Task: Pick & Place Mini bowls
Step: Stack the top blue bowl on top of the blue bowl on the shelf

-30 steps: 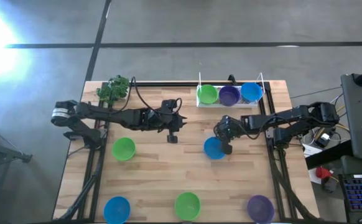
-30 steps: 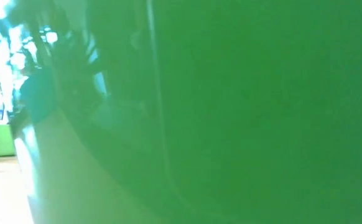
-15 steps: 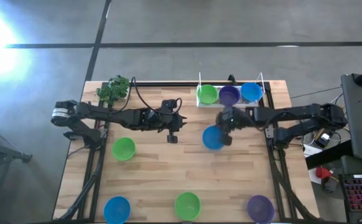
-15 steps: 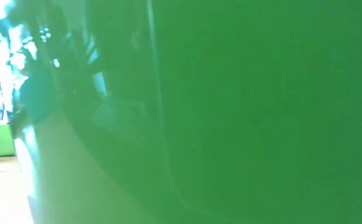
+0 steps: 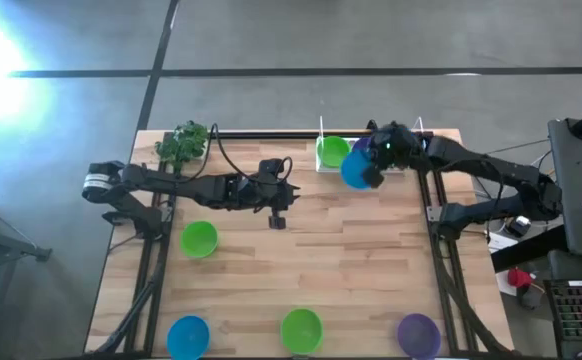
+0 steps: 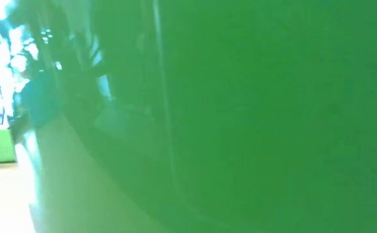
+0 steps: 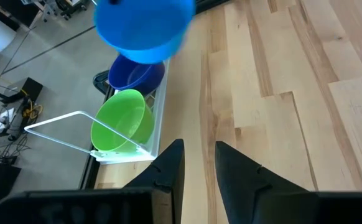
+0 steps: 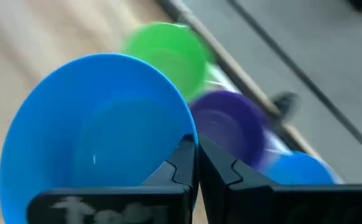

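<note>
My right gripper is shut on a blue mini bowl and holds it in the air over the white wire rack at the table's far edge. The rack holds a green bowl, a purple bowl and a blue bowl. My left gripper hovers over the table's middle, empty, with a narrow gap between its fingers. Loose bowls rest on the table: green, blue, green and purple. My right gripper pinches the blue bowl's rim between its two fingers, one inside the bowl and one outside. The bowl is lifted clear and tilted, with its open side toward the wrist camera, above the bowls in the rack.
A leafy green toy plant stands at the table's far left corner. The near green bowl fills the low view and hides the table there. Bare wood lies between the two arms.
My right gripper has lifted the blue bowl off the table's middle right. It has carried the bowl up and toward the far edge, over the rack, and the bowl now sits tilted in the hold.
</note>
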### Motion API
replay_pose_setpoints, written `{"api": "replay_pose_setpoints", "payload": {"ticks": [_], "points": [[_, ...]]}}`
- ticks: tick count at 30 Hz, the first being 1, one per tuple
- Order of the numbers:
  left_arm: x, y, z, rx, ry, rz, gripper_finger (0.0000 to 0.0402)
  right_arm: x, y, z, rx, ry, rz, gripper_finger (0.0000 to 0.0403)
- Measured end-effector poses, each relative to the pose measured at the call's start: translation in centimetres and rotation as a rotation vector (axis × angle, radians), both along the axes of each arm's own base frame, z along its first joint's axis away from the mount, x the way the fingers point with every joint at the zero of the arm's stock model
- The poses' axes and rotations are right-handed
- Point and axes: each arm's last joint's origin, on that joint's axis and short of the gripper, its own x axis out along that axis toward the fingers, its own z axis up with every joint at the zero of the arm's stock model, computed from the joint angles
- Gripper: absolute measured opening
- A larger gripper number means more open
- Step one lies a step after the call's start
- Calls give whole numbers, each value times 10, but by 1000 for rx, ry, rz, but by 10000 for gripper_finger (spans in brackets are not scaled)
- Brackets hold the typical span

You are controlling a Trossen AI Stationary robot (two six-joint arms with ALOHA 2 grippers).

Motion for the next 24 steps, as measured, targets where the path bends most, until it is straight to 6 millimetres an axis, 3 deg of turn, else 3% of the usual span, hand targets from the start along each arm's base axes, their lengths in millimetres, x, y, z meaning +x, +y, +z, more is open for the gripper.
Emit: {"api": "replay_pose_setpoints", "payload": {"ticks": [11, 17, 24], "points": [[0, 0, 0, 0, 0, 0, 85, -28, -45, 16, -141, 126, -305, 8], [0, 0, 0, 0, 0, 1, 85, -32, -60, 3, -201, 257, -419, 8], [0, 0, 0, 0, 0, 1, 85, -24, -75, -18, -227, 398, -471, 8]]}}
